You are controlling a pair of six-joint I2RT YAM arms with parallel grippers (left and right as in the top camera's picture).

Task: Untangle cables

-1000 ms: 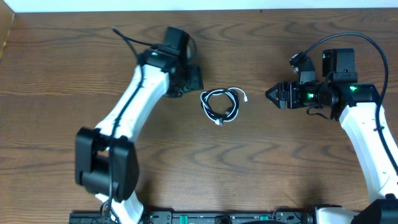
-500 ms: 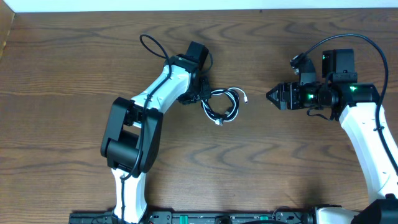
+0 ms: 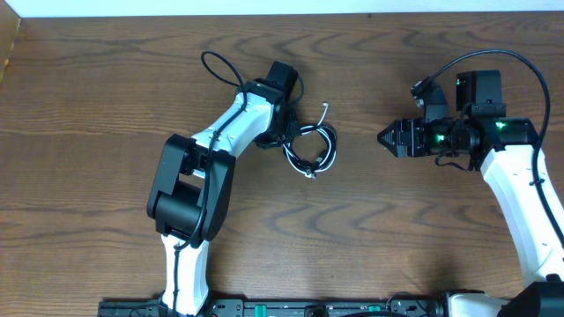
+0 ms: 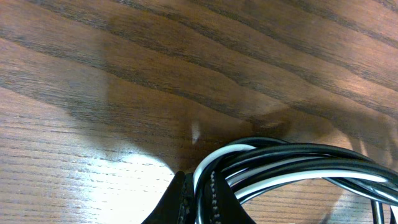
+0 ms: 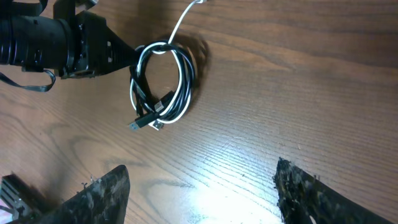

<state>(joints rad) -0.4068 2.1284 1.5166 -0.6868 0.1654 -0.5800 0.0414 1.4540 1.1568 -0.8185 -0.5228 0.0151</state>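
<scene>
The cables (image 3: 315, 151) lie coiled together mid-table, a black cord and a white cord looped through each other. My left gripper (image 3: 287, 134) is shut on the coil's left edge. In the left wrist view both cords (image 4: 292, 158) run between the closed pads of that gripper (image 4: 198, 190). A loose white end (image 3: 326, 109) points toward the far edge. Two plugs (image 5: 146, 123) rest at the coil's near side. To the right my right gripper (image 3: 381, 136) stands open and apart from the coil, and its fingers (image 5: 99, 196) hold nothing.
The brown wooden table (image 3: 397, 238) fills the view, with a white strip (image 3: 264, 7) along its far edge. A thick black wire (image 3: 480, 57) loops above the right arm, and another (image 3: 216, 66) arcs behind the left wrist.
The left gripper reached the coil's left edge and closed on it. The coil shifted slightly left, and the white end swung from the right toward the far edge. The right arm stayed still.
</scene>
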